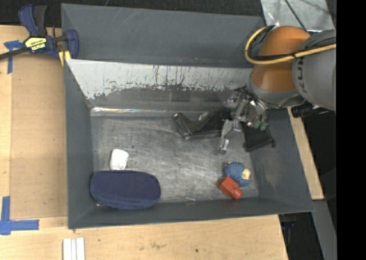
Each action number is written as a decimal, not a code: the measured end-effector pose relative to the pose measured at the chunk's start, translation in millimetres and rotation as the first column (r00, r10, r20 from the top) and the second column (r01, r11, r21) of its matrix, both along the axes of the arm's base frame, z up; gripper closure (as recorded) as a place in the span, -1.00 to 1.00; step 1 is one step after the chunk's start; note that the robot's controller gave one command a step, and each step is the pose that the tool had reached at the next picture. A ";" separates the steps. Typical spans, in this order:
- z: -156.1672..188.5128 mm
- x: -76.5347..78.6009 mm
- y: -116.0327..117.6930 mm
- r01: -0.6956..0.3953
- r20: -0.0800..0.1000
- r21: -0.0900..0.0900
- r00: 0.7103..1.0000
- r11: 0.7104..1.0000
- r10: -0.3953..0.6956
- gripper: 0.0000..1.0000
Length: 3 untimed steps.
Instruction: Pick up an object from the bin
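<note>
The gripper (231, 130) is seen low in the bin (171, 36), hung just over the right end of the black bar (191, 126), the bent, angular piece lying flat on the floor. Whether the gripper is wide or narrow cannot be told from here, and nothing is seen held in it.

The bar is judged stiff and hard, probably fairly light, with smooth faces that could slip. A hold across its straight, narrow limb is favoured over the crooked left end.

A black wedge (258, 139) is found just right of the bar, close enough to be nudged. A blue ball (233, 170) and a red block (230, 187) lie right of the bar and toward the front, touching each other. A white lump (118, 159) and a blue pouch (124, 189) are set well left of it.

The arm (280, 73) is brought in over the right wall beyond the bar, its orange-covered wrist bent steeply down and canted toward the bar.
</note>
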<state>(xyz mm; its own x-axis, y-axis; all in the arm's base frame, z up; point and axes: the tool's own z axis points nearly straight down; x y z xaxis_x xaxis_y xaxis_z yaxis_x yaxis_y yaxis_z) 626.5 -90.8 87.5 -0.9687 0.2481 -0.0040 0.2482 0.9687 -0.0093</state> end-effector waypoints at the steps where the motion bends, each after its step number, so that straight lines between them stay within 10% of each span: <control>1: 0.4 4.6 4.9 -0.005 0.022 0.002 1.000 1.000 0.005 1.00; 2: 133.3 -8.3 4.8 -0.360 0.009 0.004 0.933 0.933 0.360 1.00; 3: 228.8 -12.0 -25.6 -0.330 0.011 0.002 0.944 0.944 0.330 1.00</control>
